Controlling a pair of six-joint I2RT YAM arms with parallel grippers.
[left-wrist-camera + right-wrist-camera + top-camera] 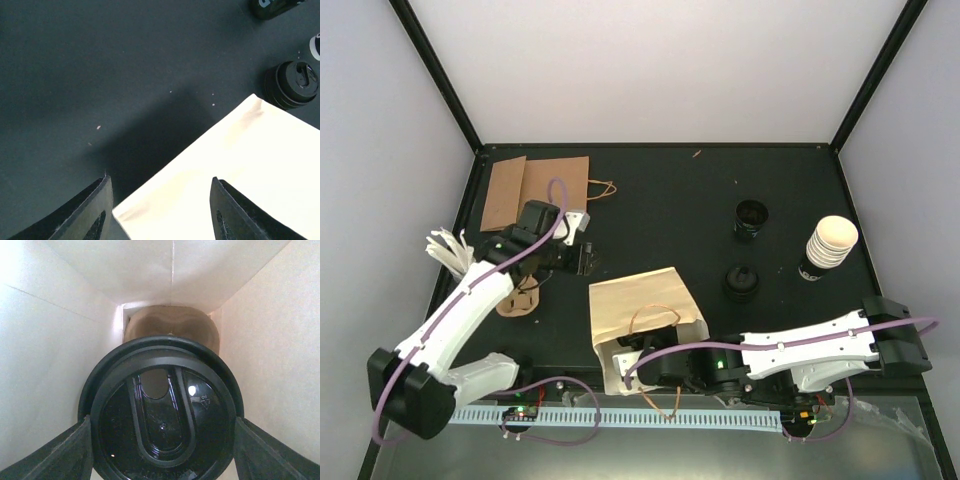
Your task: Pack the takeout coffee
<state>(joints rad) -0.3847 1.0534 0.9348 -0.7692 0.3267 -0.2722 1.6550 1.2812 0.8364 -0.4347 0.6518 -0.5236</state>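
left tool (160, 180): jaws spread, nothing between them, over the far-left corner of the cream paper bag with loop handles (640, 305). Can't tell if it touches. Flat brown paper bags (535, 190) lie behind it on the black tabletop (670, 200).

The cream bag lies on its side, mouth toward the near edge. right tool (162, 422) is inside that mouth, pinching the takeout coffee (162, 390) across the rim. Only the cup's round black plastic lid shows.

Key relation: the cup's long axis runs along the bag, lid facing back at the wrist, base toward the closed end, where a brown cardboard piece (170, 325) sits. The right arm has it; the left is well apart from the cup.

My read: placement nearly done. Next is let go and back straight out along that axis, or the cup drags out.

Further right: loose black plastic lids (740, 282), then a stack of cream paper cups (828, 245).
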